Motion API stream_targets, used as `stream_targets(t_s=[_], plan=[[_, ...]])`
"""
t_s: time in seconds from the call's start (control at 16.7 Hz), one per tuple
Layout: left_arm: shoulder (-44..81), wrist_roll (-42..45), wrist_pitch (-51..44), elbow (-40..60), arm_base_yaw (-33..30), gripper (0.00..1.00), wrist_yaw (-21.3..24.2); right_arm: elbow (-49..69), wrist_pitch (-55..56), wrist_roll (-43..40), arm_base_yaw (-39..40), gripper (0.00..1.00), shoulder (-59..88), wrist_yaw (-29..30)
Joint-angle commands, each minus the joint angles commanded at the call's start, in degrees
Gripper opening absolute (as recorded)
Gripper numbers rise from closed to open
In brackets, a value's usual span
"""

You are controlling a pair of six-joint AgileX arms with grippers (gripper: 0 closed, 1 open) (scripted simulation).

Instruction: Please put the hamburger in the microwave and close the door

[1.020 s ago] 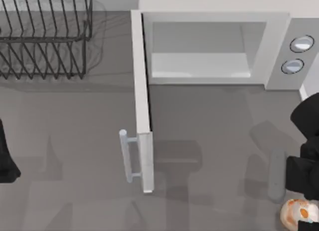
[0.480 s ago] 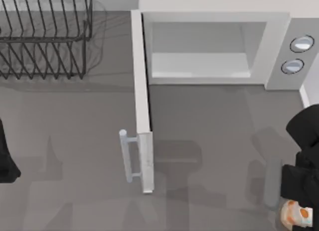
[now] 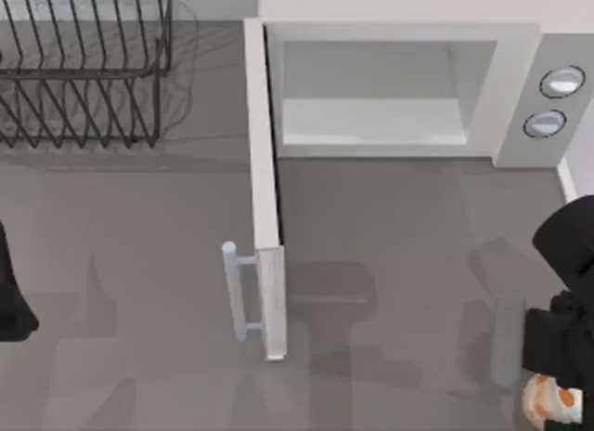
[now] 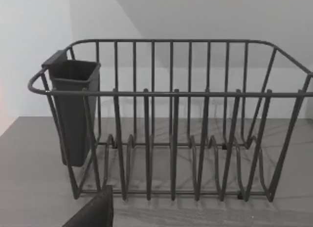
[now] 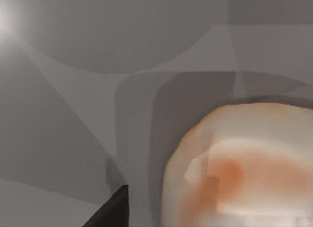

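Hamburger (image 3: 546, 399) on table (image 3: 390, 245) at front right corner, right hand (image 3: 562, 408) directly over it, grip state unreadable; microwave (image 3: 399, 87) at back, door (image 3: 264, 189) wide open; left arm parked at left edge

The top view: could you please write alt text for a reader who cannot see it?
A white microwave stands at the table's far side with its door swung wide open. The right hand is above the hamburger at the near right corner. A wire rack stands far left.
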Motion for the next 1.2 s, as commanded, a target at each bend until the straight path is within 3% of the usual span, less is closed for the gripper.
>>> stream_targets(t_s=[0.36,0.84,0.9,1.2], plan=[[0.00,0.00,0.00,0.00,0.00,1.00,0.00,0.00,0.00,0.00,0.00,0.02,0.00,0.00],[0.00,0.00,0.00,0.00,0.00,1.00,0.00,0.00,0.00,0.00,0.00,0.00,0.00,0.00],[0.00,0.00,0.00,0.00,0.00,1.00,0.00,2.52,-5.96,0.87,-0.10,0.00,-4.10,-0.77],[0.00,0.00,0.00,0.00,0.00,1.00,0.00,7.38,-12.78,0.62,-0.20,0.00,-6.42,-0.79]])
